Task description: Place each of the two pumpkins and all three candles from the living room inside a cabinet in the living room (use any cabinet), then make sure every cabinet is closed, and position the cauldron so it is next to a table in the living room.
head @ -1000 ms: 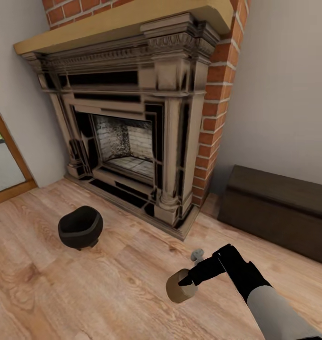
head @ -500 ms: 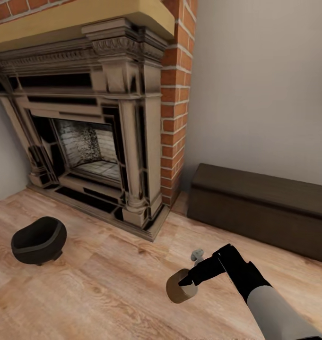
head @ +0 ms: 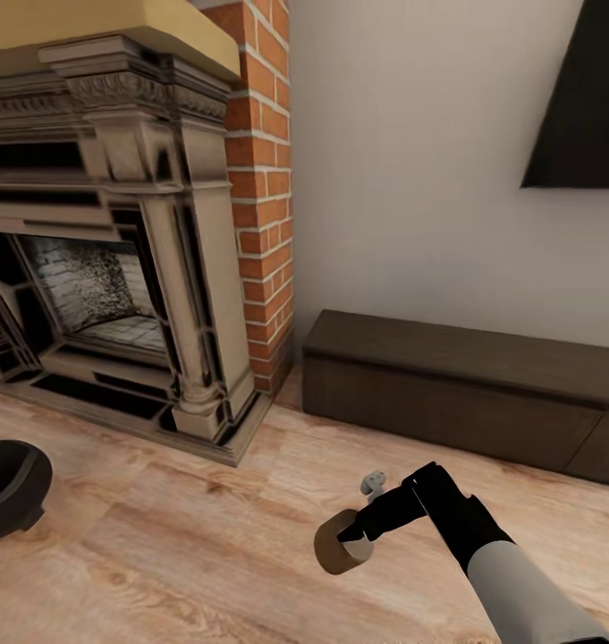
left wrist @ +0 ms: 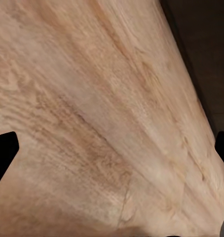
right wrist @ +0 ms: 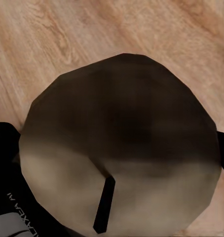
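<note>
Gripping a candle (head: 342,542), the right gripper (head: 351,534) hung low over the wood floor (head: 206,537) at the near right of the head view, black fingers clamped on a short beige cylinder. Up close in the right wrist view, the candle's (right wrist: 119,148) round top had a dark wick on it and a black finger (right wrist: 6,148) sat at its edge. The left gripper (left wrist: 112,148) was spread wide and held nothing, just its dark tips at the frame sides over bare planks. A small grey bit (head: 372,485) of the right gripper showed just past the candle; couldn't tell what it was. Further out at far left sat the cauldron (head: 9,487), cut off by the edge. Beyond that stood the fireplace (head: 116,233), and to its right the cabinet (head: 456,394) ran along the wall, fronts shut. A dark screen (head: 577,107) hung above it.
</note>
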